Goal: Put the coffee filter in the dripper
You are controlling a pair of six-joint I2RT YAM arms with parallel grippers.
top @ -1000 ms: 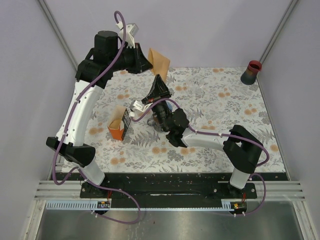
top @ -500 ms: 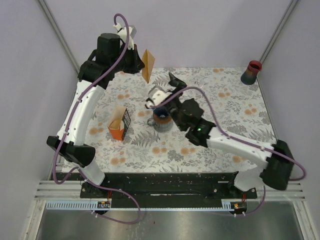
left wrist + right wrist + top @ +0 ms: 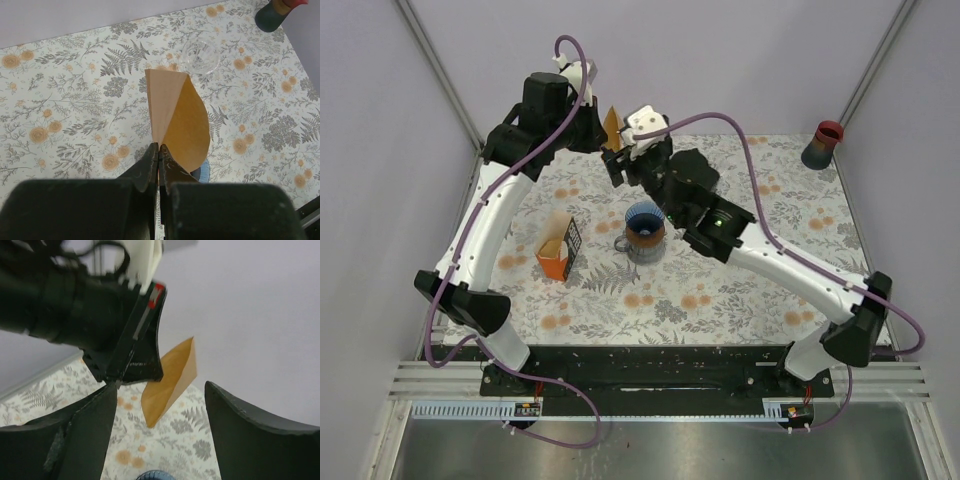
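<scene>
Brown paper, thin and creased into a flat cone: the coffee filter is held in the air above the table, on the back-wall side of the dripper in the overhead view. The left gripper is clamped on it, its 2 fingers pressed together on one edge of the paper. In the left wrist view a sliver of the dripper's blue rim shows just under the filter's lower edge.

The right gripper is raised beside the filter, also above and behind the dripper. Its 2 fingers are spread wide with nothing between them, and the filter looks apart from both.

The filter should handle as almost weightless and limp. It will likely sway with any quick move and crumple under a hard squeeze, so a light pinch should be enough. Its 2 faces show in different tones, so it may be slightly open, though I cannot tell how far. To seat in the dripper's cone it needs its mouth spread. The sensible second hold is 1 layer at the curved rim, away from the seam. The dripper itself looks light enough to shift if nudged.
</scene>
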